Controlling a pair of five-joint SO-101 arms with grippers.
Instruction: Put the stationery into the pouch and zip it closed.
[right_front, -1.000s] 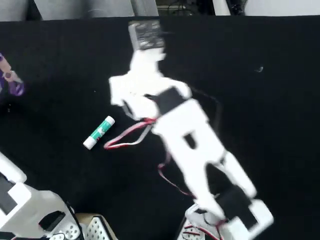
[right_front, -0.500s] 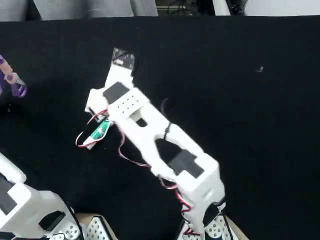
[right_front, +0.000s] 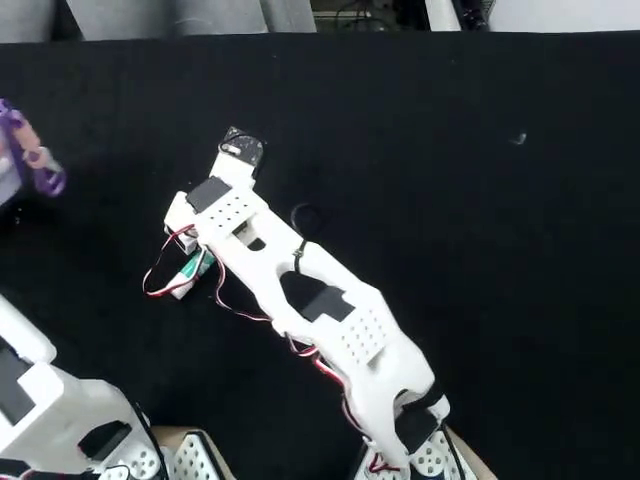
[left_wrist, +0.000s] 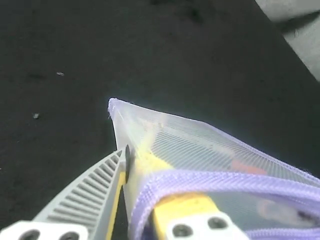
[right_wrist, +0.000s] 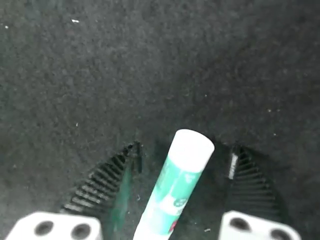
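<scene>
Spread wide at the right gripper (right_wrist: 184, 149), one ridged finger (right_wrist: 107, 187) set down on each side of the glue stick (right_wrist: 172, 200), with a gap on both flanks and nothing touched so far. Straddles the tube: white cap end pointing away from the wrist, long axis slanting through the opening, at an angle to the fingers rather than parallel to them. Calls, by the look of it, for a plain squeeze across the tube's narrow width, with no turn of the wrist; could roll or squirt out, being so round, if closed off-centre. Clamped tight at the left gripper (left_wrist: 131, 162), a grey ribbed finger (left_wrist: 90, 195) pressed against one corner of the pouch (left_wrist: 210, 150), with the purple zip edge (left_wrist: 215, 182) nearest the wrist and something yellow and something orange showing through the mesh. Impossible to tell whether the zip stands open. Seen from above, stick slanting on the black table (right_front: 480, 200) under the right wrist, left of centre; pouch at the far left edge, well apart from it. Leaves the right arm much the nearer, with a carry leftward to the pouch probably to follow the pinch.
</scene>
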